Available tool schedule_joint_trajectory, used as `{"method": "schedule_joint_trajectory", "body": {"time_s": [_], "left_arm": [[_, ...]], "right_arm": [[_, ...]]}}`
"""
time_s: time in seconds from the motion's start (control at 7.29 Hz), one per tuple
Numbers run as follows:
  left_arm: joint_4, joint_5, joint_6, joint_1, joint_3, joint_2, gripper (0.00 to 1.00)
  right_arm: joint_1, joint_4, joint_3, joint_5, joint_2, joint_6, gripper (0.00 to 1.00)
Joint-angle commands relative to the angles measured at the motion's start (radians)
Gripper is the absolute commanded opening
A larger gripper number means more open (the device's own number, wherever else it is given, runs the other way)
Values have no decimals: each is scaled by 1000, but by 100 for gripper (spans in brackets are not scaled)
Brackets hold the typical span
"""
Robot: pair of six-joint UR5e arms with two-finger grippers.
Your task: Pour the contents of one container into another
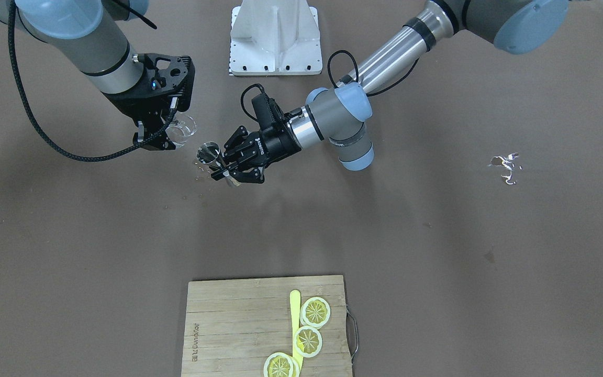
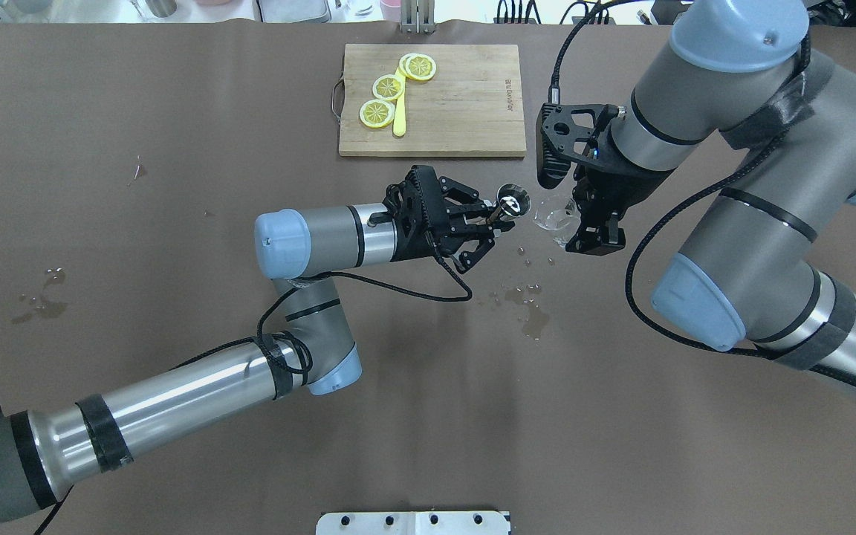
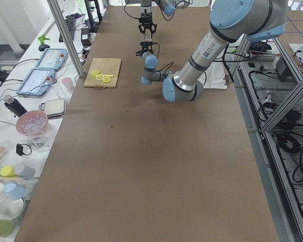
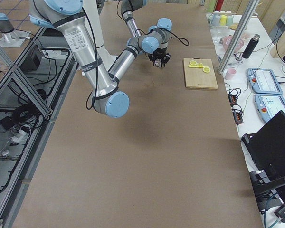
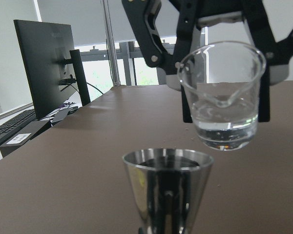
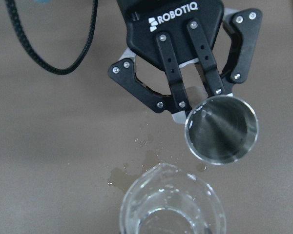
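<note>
L gripper: fingers closed on the jigger at its narrow waist, held off the table; arm reaches in low, wrist roughly level.
Jigger: sticks out just past the L fingertips, open mouth up and toward the R gripper. In the L wrist cam its rim sits right in front of the lens. Dark inside; can't tell if there's liquid in it.
R gripper: closed around the glass, gripping from above, held clear of the table; one finger shows on the robot's side of it.
Glass: between the R fingers, just beside the jigger mouth, small gap, not touching. In the L wrist cam the glass hangs beyond and higher than the jigger rim, w/ clear liquid in the bottom and its pour lip turned toward the jigger.
R wrist cam: glass mouth nearest the lens, jigger mouth just beyond it, L gripper behind that.
Wet patches: on the table below and a bit robot-side of both grippers.
Cutting board: far side of the L gripper, well apart; lemon slices and yellow knife lie on it.
</note>
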Motion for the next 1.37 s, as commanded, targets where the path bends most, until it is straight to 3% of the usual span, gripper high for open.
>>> {"method": "schedule_joint_trajectory", "body": {"time_s": [0.0, 0.69, 1.23], "left_arm": [[-3, 1, 0, 1, 0, -2, 0], [-51, 4, 0, 30, -2, 0, 0], [-63, 24, 0, 44, -2, 3, 0]], "right_arm": [[-2, -104, -4, -29, 35, -33, 0], [0, -121, -74, -86, 107, -31, 0], [-11, -265, -67, -98, 167, -46, 0]]}}
